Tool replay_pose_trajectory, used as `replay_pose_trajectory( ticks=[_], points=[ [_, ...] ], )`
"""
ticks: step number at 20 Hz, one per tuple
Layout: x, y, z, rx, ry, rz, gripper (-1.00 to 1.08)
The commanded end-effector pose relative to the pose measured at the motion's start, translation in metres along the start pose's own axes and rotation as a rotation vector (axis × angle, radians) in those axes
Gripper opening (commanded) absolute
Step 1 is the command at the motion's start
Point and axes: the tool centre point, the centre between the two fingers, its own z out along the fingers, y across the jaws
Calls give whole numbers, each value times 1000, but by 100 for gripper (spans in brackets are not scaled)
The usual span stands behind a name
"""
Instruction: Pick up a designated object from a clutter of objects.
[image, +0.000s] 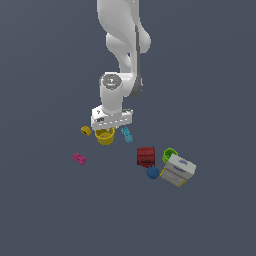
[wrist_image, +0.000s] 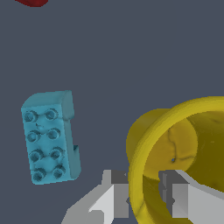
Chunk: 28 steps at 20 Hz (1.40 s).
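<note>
One rim wall of the hollow yellow round cup with the flared rim (wrist_image: 175, 144) now stands between our jaws, so we judge the approach finished and the grasp itself only beginning. In the wrist view one grey finger sits just outside the yellow wall and the other just inside the bowl; the gripper (wrist_image: 146, 194) looks parted around the rim, with no clear sign that it is clenched yet. The cup rests on the dark desk (image: 45, 210), directly under the white hand, with the small yellow cylinder (image: 86, 130) just to its left in the exterior view and the cyan studded brick (image: 127, 134) just to its right. What is left, we judge, is pinching the wall and lifting the cup away from the clutter.
</note>
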Motion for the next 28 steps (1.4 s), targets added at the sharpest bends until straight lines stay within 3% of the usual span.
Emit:
replay_pose_trajectory(
  ticks=[1, 14, 28],
  points=[
    [0, 0, 0, 0, 0, 0, -100],
    [3, 14, -43, 2, 0, 0, -100],
    [13, 53, -157, 5, 1, 0, -100]
  ],
)
